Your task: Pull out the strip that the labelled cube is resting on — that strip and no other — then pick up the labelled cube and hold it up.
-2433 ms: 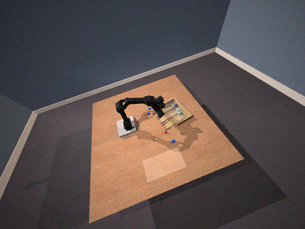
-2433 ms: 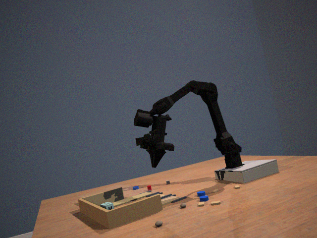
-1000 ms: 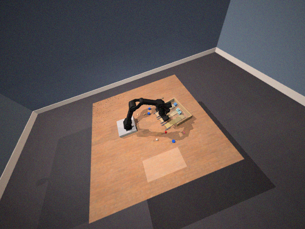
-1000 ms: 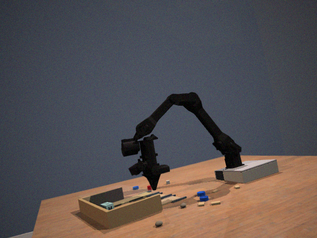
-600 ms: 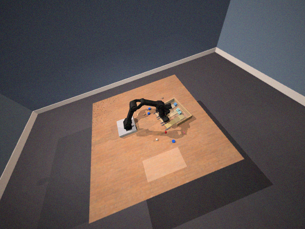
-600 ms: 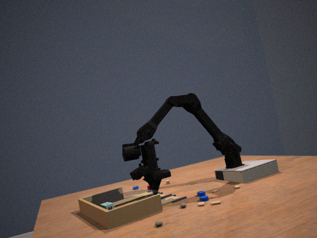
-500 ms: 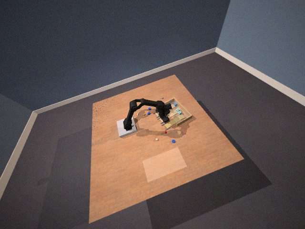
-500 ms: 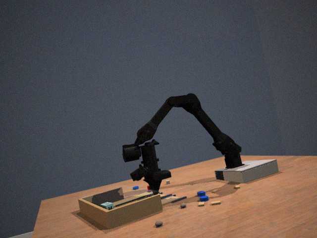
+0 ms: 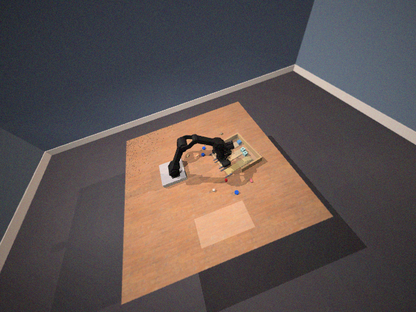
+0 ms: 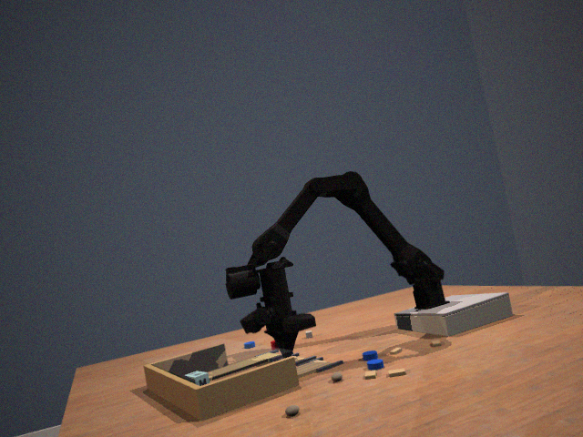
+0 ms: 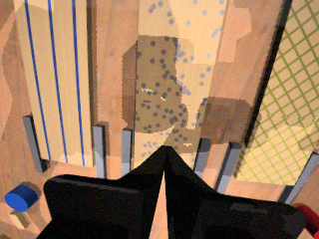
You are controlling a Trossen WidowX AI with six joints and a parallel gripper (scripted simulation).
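Observation:
My gripper (image 10: 287,353) (image 11: 165,150) is shut and empty. Its tips are low over the near end of the dotted strip (image 11: 206,25), between two grey rails; contact cannot be told. A blue-striped strip (image 11: 59,100) lies to the left in the wrist view, a green cross-hatched strip (image 11: 295,75) (image 9: 236,166) to the right. Two pale cyan cubes with dark marks, one cube (image 9: 242,149) beside another cube (image 9: 245,153), are in the wooden tray (image 9: 260,158) (image 10: 244,393). A cyan cube (image 10: 198,377) shows an M. The wrist view shows no cubes; what each rests on is unclear.
A bluer block (image 9: 239,142) is in the tray's far corner. Grey rails flank the strip ends, such as a rail (image 11: 100,149) and another rail (image 11: 228,166). Blue discs, a red piece (image 9: 225,180), pebbles and small wooden blocks lie around. A pale rectangle (image 9: 224,224) is on the table.

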